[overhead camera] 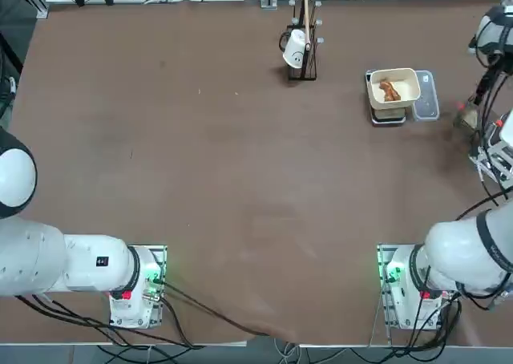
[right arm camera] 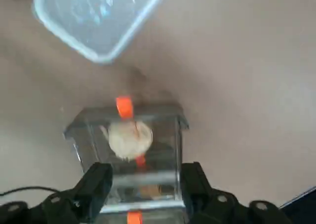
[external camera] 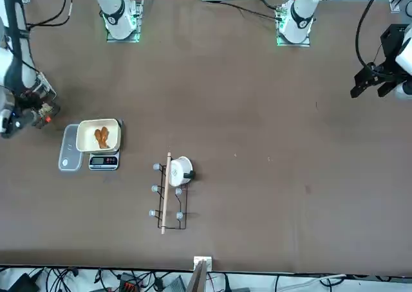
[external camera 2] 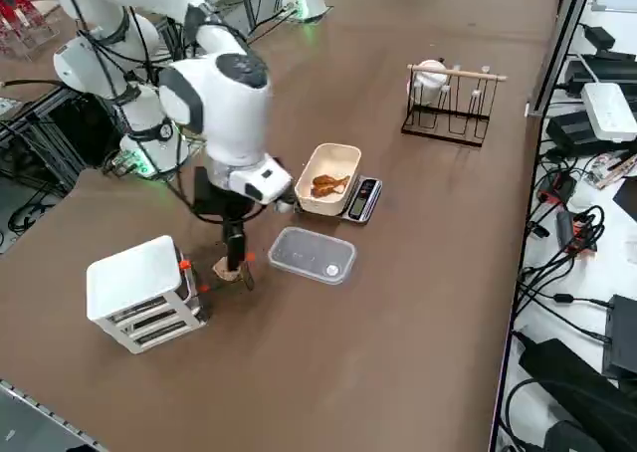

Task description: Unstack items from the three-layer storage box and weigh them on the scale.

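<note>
Right wrist view: right tool [right arm camera: 145, 184], spread and empty, hovers over a clear drawer [right arm camera: 127, 150] holding a whitish item [right arm camera: 129, 139], ready to grasp it for the scale [external camera 2: 360, 199].

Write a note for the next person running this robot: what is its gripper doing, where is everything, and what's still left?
Right gripper: open, holding nothing, hanging just above a small clear drawer pulled out of the white storage box.
The drawer holds a whitish lump. It sits between the white storage box and a clear lid lying flat on the table.
Scale: a cream tray on top, with orange-brown pieces inside.
Done: some pieces are on the scale.
Left: the whitish lump is not yet on the scale; whether the box holds more cannot be seen.
</note>
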Available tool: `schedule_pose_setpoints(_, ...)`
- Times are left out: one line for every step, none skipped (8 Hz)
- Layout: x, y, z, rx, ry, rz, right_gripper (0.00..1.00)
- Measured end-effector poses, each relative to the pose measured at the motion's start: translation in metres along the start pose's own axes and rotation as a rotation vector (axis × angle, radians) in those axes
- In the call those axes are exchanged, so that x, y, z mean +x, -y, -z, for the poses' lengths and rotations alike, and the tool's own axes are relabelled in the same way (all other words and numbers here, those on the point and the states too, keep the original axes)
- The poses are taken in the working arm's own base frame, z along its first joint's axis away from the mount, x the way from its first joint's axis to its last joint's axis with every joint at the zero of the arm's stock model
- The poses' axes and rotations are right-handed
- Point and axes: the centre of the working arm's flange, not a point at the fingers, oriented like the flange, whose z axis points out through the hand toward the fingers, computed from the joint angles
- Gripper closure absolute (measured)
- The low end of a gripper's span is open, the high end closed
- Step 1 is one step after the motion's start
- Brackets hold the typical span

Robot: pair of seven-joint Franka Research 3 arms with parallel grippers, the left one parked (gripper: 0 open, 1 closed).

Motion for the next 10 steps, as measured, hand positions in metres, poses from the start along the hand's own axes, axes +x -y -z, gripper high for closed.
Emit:
schedule_pose_setpoints(-0.010,0.000,-0.010,0.020,0.006,-0.006,0.22)
schedule_pose_setpoints(-0.011,0.004,-0.018,0.033,0.011,-0.004,0.45)
schedule_pose_setpoints(-0.009,0.008,-0.023,0.040,0.011,0.001,0.46)
schedule_pose_setpoints(-0.008,0.011,-0.028,0.039,0.005,0.005,0.47)
schedule_pose_setpoints(-0.007,0.013,-0.033,0.026,-0.008,0.004,0.47)
schedule_pose_setpoints(-0.009,0.012,-0.039,0.016,-0.020,-0.004,0.47)
schedule_pose_setpoints(-0.011,0.012,-0.044,0.018,-0.023,-0.019,0.47)
schedule_pose_setpoints(-0.012,0.014,-0.047,0.020,-0.023,-0.030,0.47)
schedule_pose_setpoints(-0.012,0.015,-0.048,0.020,-0.025,-0.036,0.46)
schedule_pose_setpoints(-0.011,0.015,-0.048,0.028,-0.040,-0.054,0.46)
